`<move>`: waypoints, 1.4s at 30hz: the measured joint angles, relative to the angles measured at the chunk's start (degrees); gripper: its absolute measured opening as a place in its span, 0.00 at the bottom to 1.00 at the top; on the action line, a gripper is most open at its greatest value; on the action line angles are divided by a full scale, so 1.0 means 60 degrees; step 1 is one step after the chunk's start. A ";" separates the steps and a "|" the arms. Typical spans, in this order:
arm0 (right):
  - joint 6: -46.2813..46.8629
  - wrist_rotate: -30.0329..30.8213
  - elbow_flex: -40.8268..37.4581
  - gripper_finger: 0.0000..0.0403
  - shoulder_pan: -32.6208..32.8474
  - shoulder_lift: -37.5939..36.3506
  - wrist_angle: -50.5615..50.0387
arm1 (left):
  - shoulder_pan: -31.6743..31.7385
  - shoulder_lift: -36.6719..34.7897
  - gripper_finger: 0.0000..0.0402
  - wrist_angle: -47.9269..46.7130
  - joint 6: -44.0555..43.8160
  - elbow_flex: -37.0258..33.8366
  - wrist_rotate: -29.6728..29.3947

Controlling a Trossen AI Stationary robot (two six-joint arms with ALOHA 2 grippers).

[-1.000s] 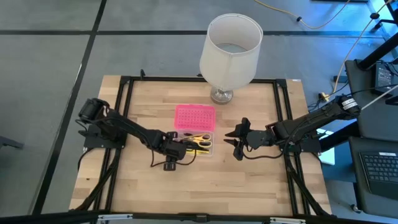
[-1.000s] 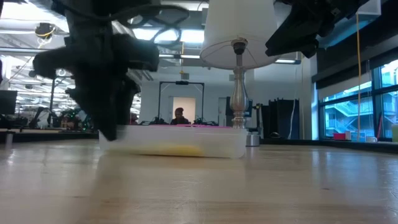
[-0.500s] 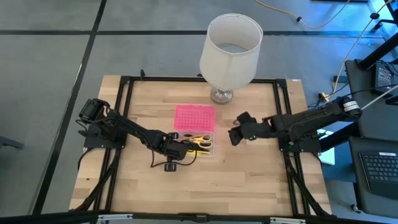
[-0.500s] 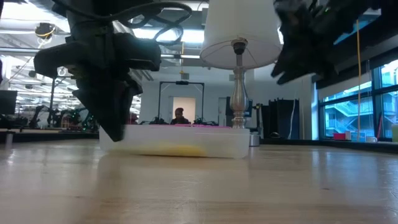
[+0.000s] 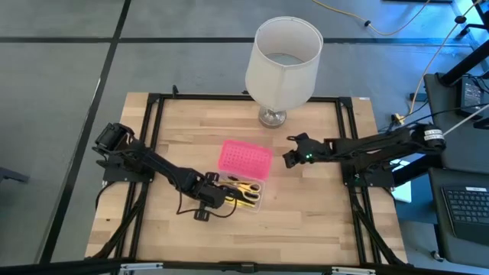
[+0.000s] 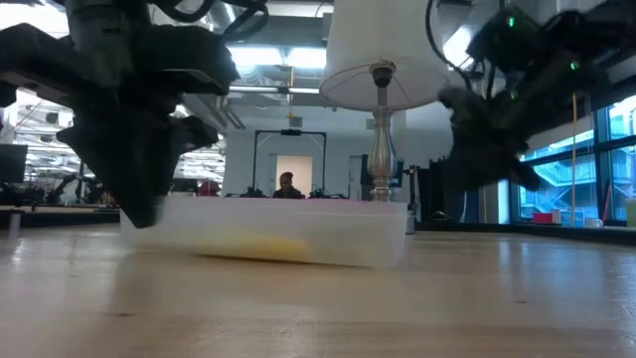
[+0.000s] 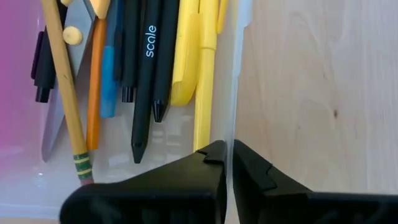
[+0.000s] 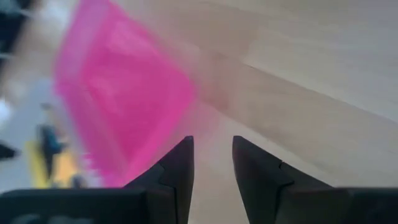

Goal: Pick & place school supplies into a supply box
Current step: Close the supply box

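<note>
since the earlier frame the supply box (image 5: 238,177) has swung out of square: it now lies skewed near the middle of the counter (image 5: 306,221), its open pink lid (image 5: 244,158) turned toward the far right and its clear tray dragged toward the near edge. the left pincer (image 5: 216,194) has moved with it toward the near edge, and the right pincer (image 5: 291,156) has pulled in from beside the tray to a spot just right of the lid, nearer the far edge

the left pincer is clamped on the clear wall of the tray, one finger inside and one outside, fingers nearly together with only the thin plastic between them (image 7: 229,180). inside the tray lie the school supplies: a yellow pencil (image 7: 64,93) with a green-banded end, black pens (image 7: 149,81), a yellow marker (image 7: 205,74) and the yellow-handled scissors (image 5: 243,186), all packed side by side lengthwise

the right pincer hangs above the counter just off the lid's right edge, fingers set a narrow gap apart and holding nothing (image 8: 210,171); the lid shows pink just ahead of them, not touched

a white lamp (image 5: 283,65) stands at the middle of the far edge, well apart from the box. in the low view the tray (image 6: 268,231) sits tilted across the wood, and a person (image 6: 288,186) shows in the room behind
</note>
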 joint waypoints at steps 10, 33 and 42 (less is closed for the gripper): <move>-0.0413 0.0054 -0.0639 0.28 -0.0709 0.0002 0.0830 | 0.0019 0.0000 0.01 0.0703 0.0758 0.0000 -0.0018; -0.1477 -0.1540 -0.0604 0.28 -0.1849 0.3260 0.3998 | 0.0106 0.0368 0.01 0.1105 0.0593 0.0021 -0.0092; -0.1488 -0.2309 -0.0650 0.28 -0.1855 0.3211 0.4903 | 0.0227 0.0444 0.01 0.1253 0.0433 0.0029 0.0100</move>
